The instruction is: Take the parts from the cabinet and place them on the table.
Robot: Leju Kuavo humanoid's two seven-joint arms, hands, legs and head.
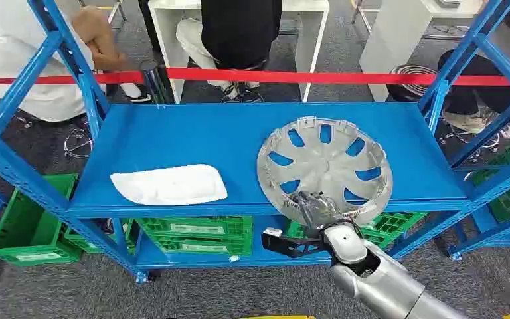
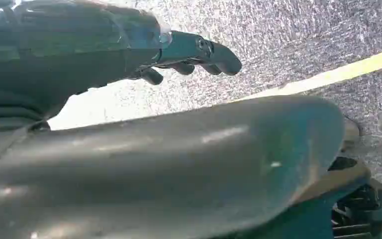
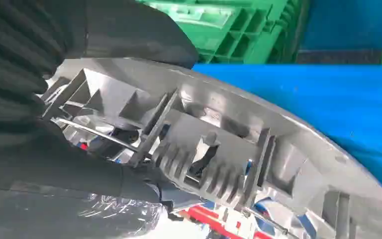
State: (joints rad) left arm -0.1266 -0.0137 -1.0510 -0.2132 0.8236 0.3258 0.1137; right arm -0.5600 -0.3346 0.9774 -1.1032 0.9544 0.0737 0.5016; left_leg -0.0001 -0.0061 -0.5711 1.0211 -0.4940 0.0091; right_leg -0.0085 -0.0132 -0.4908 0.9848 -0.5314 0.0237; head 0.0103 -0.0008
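Wheel cover [image 1: 325, 164] is held tilted up on blue shelf [image 1: 172, 136], near edge at right hand [image 1: 313, 207]. Right hand grips its rim. Left hand [image 2: 189, 55] hangs low, holds nothing, fingers apart.

Two parts side by side on the shelf [image 1: 172, 133].
Tray [image 1: 169, 184] left, near front edge; hubcap [image 1: 324, 166] right, overhanging the front edge at the right hand [image 1: 312, 207]. Crates [image 1: 196, 232] underneath; barrier tape [image 1: 272, 77] and people behind.

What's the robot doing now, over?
Right hand grips hubcap at its near rim, on blue shelf. Left hand hangs, holding nothing. White part waiting. Nothing blocking.
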